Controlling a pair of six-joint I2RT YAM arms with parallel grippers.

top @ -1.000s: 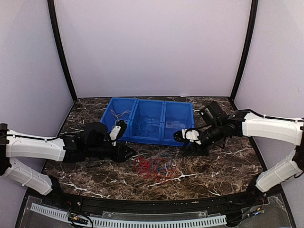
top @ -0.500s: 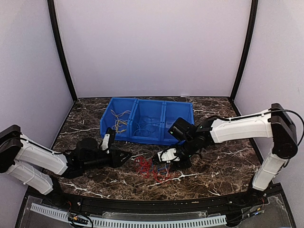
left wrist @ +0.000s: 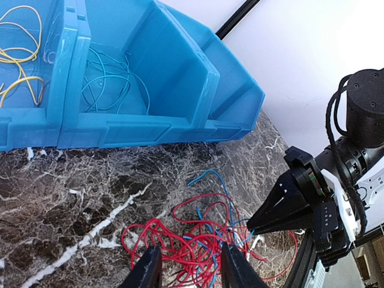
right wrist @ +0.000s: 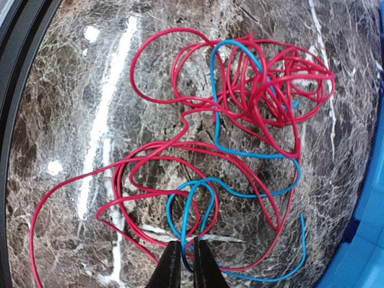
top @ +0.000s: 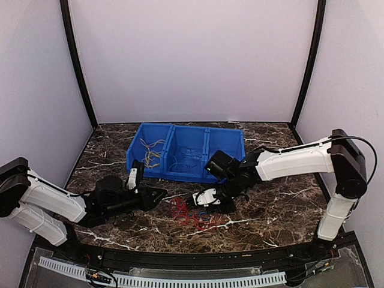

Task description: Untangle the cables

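The cables [top: 195, 215], a fist-sized tangle of red and blue wires, lie on the marble table in front of the blue bin. In the left wrist view the red loops [left wrist: 186, 240] lie just ahead of my left gripper [left wrist: 189, 271], which is open and empty above the tangle's left edge [top: 163, 193]. My right gripper [top: 193, 201] is low over the tangle's top. In the right wrist view its fingers [right wrist: 185, 263] are closing on a blue cable [right wrist: 198, 204] that loops among the red cables [right wrist: 258, 84].
A blue three-compartment bin [top: 207, 144] stands behind the tangle. Yellow wires [left wrist: 18, 60] lie in its left compartment and blue wires [left wrist: 114, 84] in the middle one. The right arm's black wrist [left wrist: 300, 204] is close opposite my left gripper.
The right arm swung from beside the bin down and left onto the tangle. The left arm turned its gripper a little but kept it near the cables.
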